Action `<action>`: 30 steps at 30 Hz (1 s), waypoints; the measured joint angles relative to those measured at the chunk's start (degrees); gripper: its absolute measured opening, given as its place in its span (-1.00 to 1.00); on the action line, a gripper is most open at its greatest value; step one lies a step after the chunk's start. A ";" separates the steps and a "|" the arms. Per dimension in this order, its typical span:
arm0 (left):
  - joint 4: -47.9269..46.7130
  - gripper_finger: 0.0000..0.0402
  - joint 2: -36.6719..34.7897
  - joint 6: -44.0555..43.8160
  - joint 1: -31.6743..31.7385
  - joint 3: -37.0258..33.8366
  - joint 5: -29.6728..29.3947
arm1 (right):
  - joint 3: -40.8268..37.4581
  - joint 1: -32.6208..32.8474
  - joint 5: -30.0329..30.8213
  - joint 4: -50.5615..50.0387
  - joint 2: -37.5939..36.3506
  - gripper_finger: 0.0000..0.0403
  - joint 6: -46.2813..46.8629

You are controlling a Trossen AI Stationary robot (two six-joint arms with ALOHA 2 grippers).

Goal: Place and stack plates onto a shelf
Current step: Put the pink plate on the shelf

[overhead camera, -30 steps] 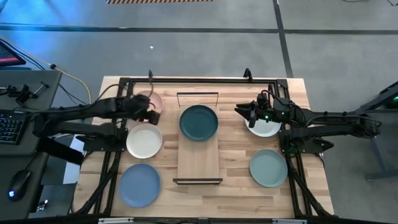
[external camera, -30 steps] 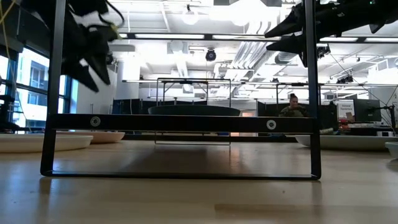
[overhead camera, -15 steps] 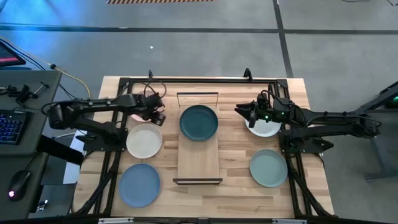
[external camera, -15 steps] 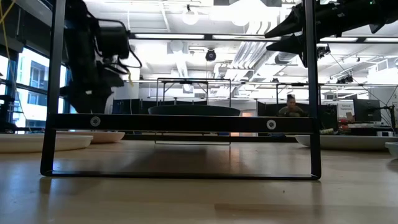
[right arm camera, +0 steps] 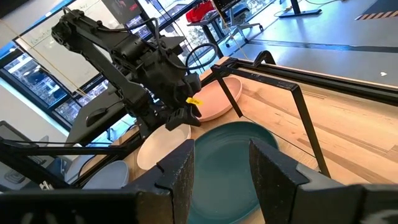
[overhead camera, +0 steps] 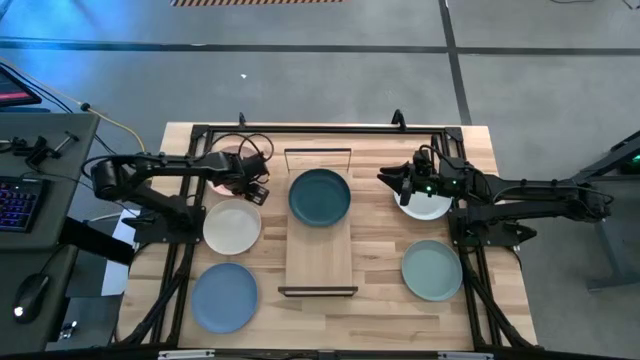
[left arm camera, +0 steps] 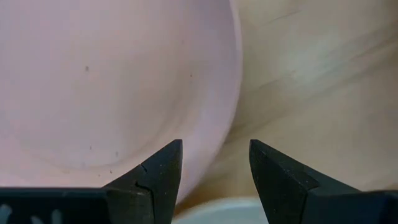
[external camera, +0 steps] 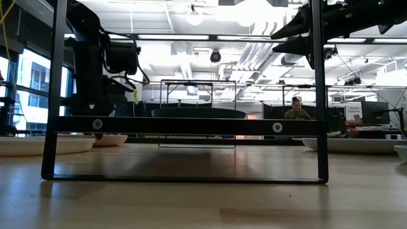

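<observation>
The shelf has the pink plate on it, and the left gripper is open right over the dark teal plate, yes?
Not quite: you swapped the plates. In the high view the shelf carries the dark teal plate. The pink plate lies on the table, and the left wrist view shows the left gripper open just above that plate's rim.
</observation>
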 joint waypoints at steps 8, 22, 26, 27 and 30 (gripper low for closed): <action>1.63 -0.20 2.71 0.46 0.00 0.00 -2.28 | 0.00 -0.02 0.00 0.01 0.00 -0.34 -0.01; 1.29 -0.95 1.61 2.68 -0.07 0.54 -2.97 | 0.00 -0.02 0.00 -1.29 0.01 -0.34 -0.02; -0.84 -0.98 0.00 4.19 -0.04 3.32 -3.79 | 0.00 -0.01 0.10 -1.37 0.01 -0.34 -0.02; -1.70 -0.98 -0.38 4.68 -0.04 4.26 -4.35 | 0.00 -0.02 0.19 -1.37 -0.01 -0.34 -0.02; -5.68 -0.99 -1.44 6.34 0.00 8.13 -7.00 | 0.00 -0.02 0.52 -1.33 -0.01 -0.34 0.00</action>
